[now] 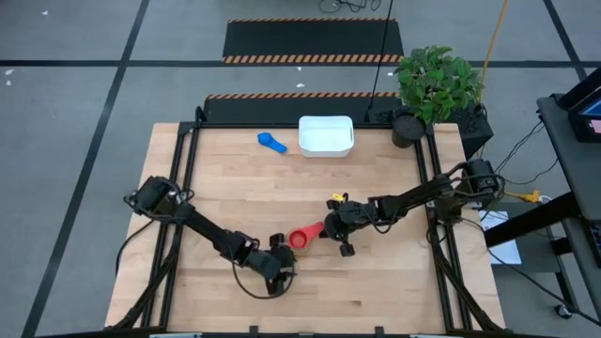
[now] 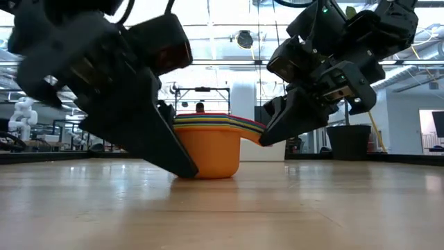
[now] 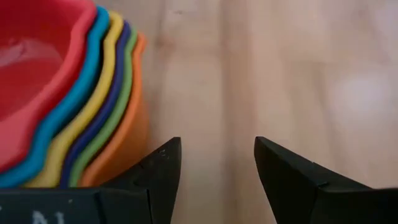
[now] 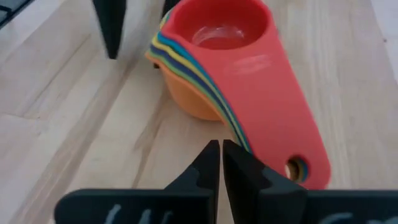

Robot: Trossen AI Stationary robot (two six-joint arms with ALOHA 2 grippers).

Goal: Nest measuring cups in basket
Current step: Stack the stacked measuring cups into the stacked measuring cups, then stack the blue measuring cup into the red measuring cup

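Several nested measuring cups [image 1: 302, 237] stand on the table, an orange cup [image 2: 211, 156] outermost and a red cup [image 4: 221, 28] innermost, their handles [image 4: 273, 106] fanned toward the right arm. My left gripper [image 3: 217, 165] is open, close beside the orange cup's wall [image 3: 127, 146], low over the table. My right gripper [image 4: 221, 155] is shut at the side of the stacked handles. A lone bright blue cup [image 1: 272, 143] lies near the far edge, just left of the white basket [image 1: 326, 134]. My left gripper has the outer side of one finger [image 3: 163, 163] right by the orange cup's wall; I cannot tell whether it touches. My right gripper's shut fingertips [image 2: 267, 135] meet the side edge of the stacked handles [image 4: 233, 134], slanting down from the table's right. The stack rests upright on the table.
A black plant pot with a leafy plant [image 1: 423, 99] stands at the far right corner, right of the basket. Bare wood [image 1: 282, 192] lies between the stack and the basket. The left arm [image 1: 202, 230] crosses the table's near left part.
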